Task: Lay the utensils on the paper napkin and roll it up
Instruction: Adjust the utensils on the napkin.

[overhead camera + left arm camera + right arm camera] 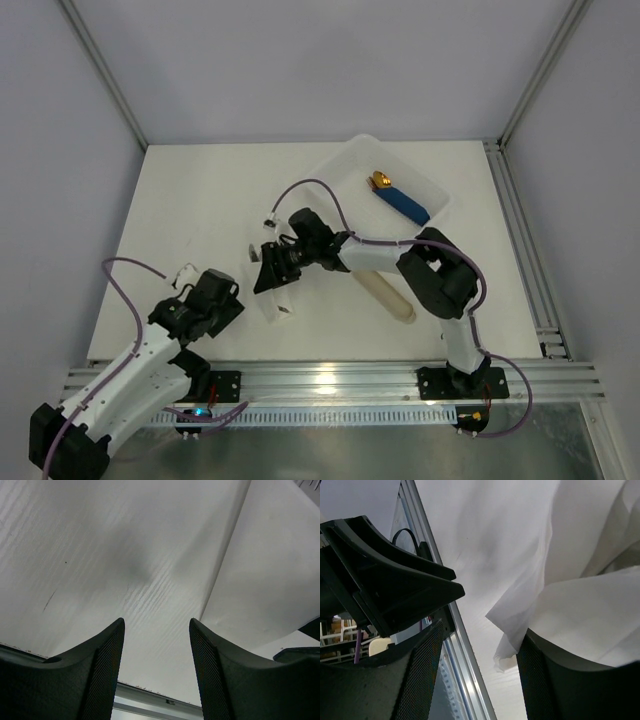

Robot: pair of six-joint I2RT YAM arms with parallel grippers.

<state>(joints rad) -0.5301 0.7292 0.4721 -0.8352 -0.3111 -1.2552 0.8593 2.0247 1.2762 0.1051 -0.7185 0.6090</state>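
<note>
The work surface is a matt white table (200, 210), closed in by pale grey walls with aluminium posts at the back corners and a ribbed metal rail (330, 378) along the near edge.

At the far right stands a white plastic rectangular tray (345, 165) with a blue-handled, gold-tipped piece (400, 200) lying in it. A beige oblong sleeve (388, 295) lies on the table beside the right arm's elbow, well apart from the tray.

The thin white paper napkin (580, 605) is at the middle of the table. It is crumpled in folds around the right gripper (268, 268) and hard to tell from the table in the top view. Just on the near side of that gripper lies a narrow pale strip with a dark end (283, 308). Whether this is the slim silver metal utensils cannot be told.

The right arm reaches from its base leftwards across the table, its forearm low. Its jaws stand apart with bare table showing between them. A fold of napkin drapes over one finger (560, 680) without being pinched.

The left arm is bent near its base. The left gripper (156, 670) sits low over the table, its jaws moderately open with nothing between them, and the napkin's edge lies just to its right.
</note>
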